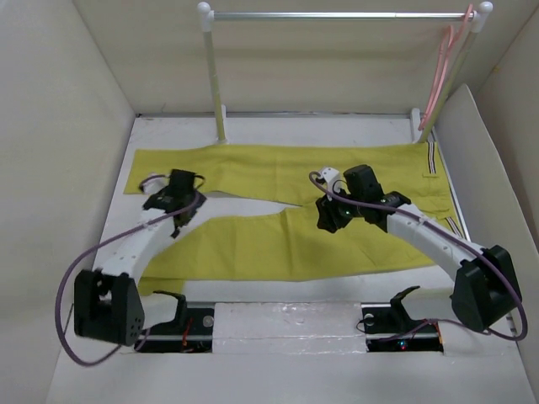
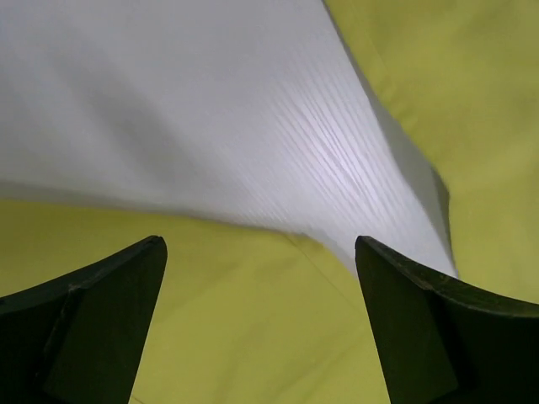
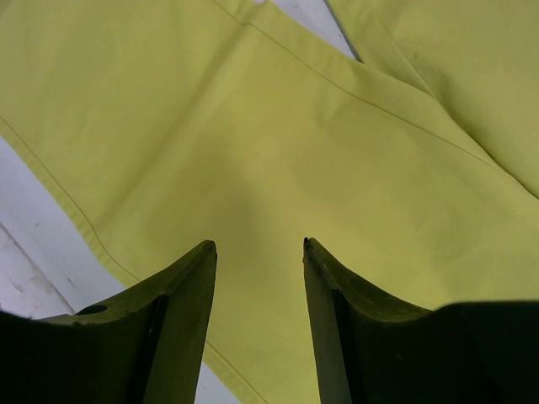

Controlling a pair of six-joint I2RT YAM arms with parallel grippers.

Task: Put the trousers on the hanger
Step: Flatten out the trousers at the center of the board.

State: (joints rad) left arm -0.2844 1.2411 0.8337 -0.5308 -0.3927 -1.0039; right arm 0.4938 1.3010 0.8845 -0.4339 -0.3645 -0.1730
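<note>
Trousers point(image 1: 278, 164) of mustard-yellow cloth lie flat on the white bench point(image 1: 278, 316) before the silver-railed rack point(image 1: 337, 15), whose right end holds the thin pink plastic hanger point(image 1: 442, 76); probably limp and light (apt to sag), they want pinching near the striped waistband point(image 1: 432, 160), left fingers point(image 2: 93, 320) and right fingers point(image 3: 168, 320) both parted, empty.

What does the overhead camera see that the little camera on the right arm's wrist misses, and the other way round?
Only the overhead view shows the pink hanger hooked on the rack's rail, the striped waistband and the left arm. Only the right wrist view shows, close up, the stitched hem of a leg, and that the right claw is open with nothing between its fingers. Both show the yellow trousers lying on the white table.
</note>
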